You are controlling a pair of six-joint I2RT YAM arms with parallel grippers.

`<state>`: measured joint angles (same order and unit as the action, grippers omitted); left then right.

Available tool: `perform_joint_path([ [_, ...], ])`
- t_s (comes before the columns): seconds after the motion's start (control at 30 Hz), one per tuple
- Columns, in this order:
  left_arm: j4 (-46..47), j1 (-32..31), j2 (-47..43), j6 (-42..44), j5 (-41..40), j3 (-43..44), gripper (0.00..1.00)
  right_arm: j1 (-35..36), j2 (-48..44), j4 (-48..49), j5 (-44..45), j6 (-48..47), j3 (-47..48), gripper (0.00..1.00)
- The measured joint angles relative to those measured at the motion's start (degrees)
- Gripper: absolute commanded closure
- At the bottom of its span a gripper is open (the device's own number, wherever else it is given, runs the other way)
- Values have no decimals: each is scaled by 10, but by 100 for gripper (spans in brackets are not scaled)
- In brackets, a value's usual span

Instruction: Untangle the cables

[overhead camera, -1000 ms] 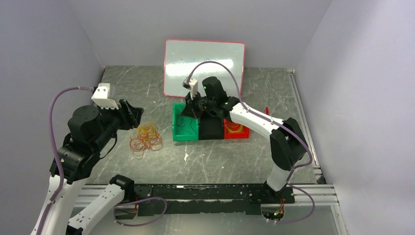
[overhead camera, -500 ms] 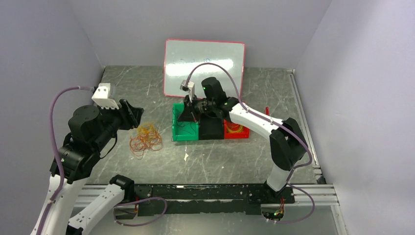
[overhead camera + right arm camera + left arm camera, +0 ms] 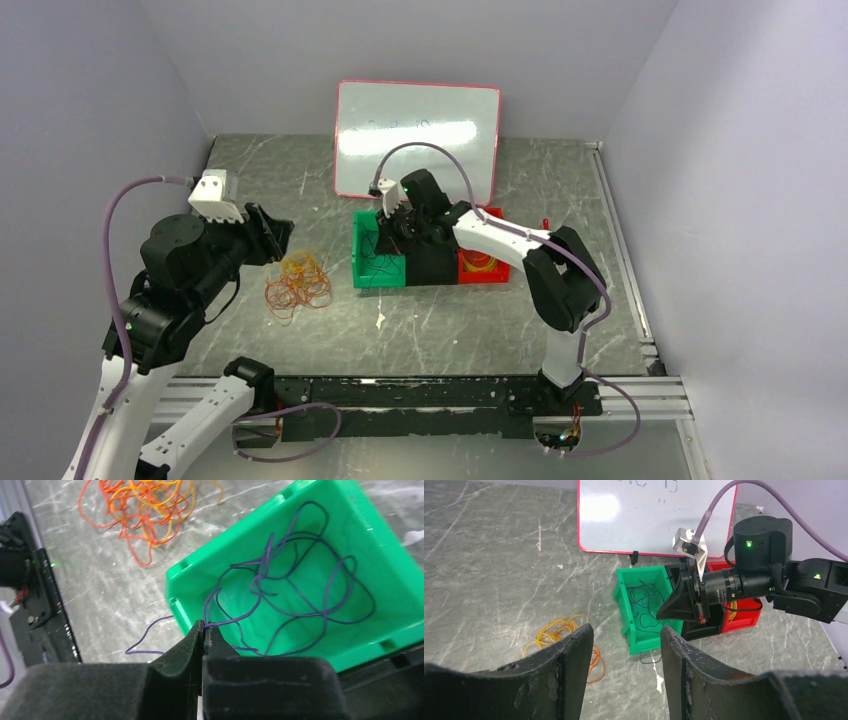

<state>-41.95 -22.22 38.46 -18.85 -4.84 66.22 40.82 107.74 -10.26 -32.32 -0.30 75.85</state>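
Observation:
A tangle of orange-red and yellow cables (image 3: pixel 298 283) lies on the table left of three bins; it also shows in the left wrist view (image 3: pixel 559 635) and the right wrist view (image 3: pixel 140 505). A thin dark purple-black cable (image 3: pixel 300 580) lies looped in the green bin (image 3: pixel 385 545), one end trailing over the rim onto the table. My right gripper (image 3: pixel 204 626) is shut on this dark cable at the bin's near rim, low over the green bin (image 3: pixel 378 262). My left gripper (image 3: pixel 626 635) is open and empty, raised above the table beside the tangle.
A black bin (image 3: pixel 432 262) and a red bin (image 3: pixel 483 265) holding yellow and orange cables stand right of the green one. A whiteboard (image 3: pixel 417 135) leans on the back wall. A black rail (image 3: pixel 420 395) runs along the near edge.
My right gripper has moved down, to low over the green bin, with its wrist turning. The left arm has not moved.

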Motion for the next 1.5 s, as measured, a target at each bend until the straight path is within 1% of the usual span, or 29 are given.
perform_joint_path([
  [0.43, 0, 0, -1, 0, 0, -1, 44, 0, 0, 9, 152, -13, 43, 100],
  [0.67, -3, 0, -3, 0, 0, -2, 44, -3, 13, 9, 197, -25, 85, 100],
  [0.9, -4, 0, -7, 0, 0, -4, 44, -4, 30, -3, 200, -43, 93, 100],
  [1.07, -4, 0, -7, 0, 0, -7, 44, 4, 32, -8, 200, -55, 77, 100],
  [1.23, -3, 0, -7, 0, 1, -14, 45, 25, 32, -16, 209, -67, 51, 100],
  [1.5, -4, 0, -8, 0, 1, -15, 45, 70, 45, -43, 213, -87, 51, 100],
])
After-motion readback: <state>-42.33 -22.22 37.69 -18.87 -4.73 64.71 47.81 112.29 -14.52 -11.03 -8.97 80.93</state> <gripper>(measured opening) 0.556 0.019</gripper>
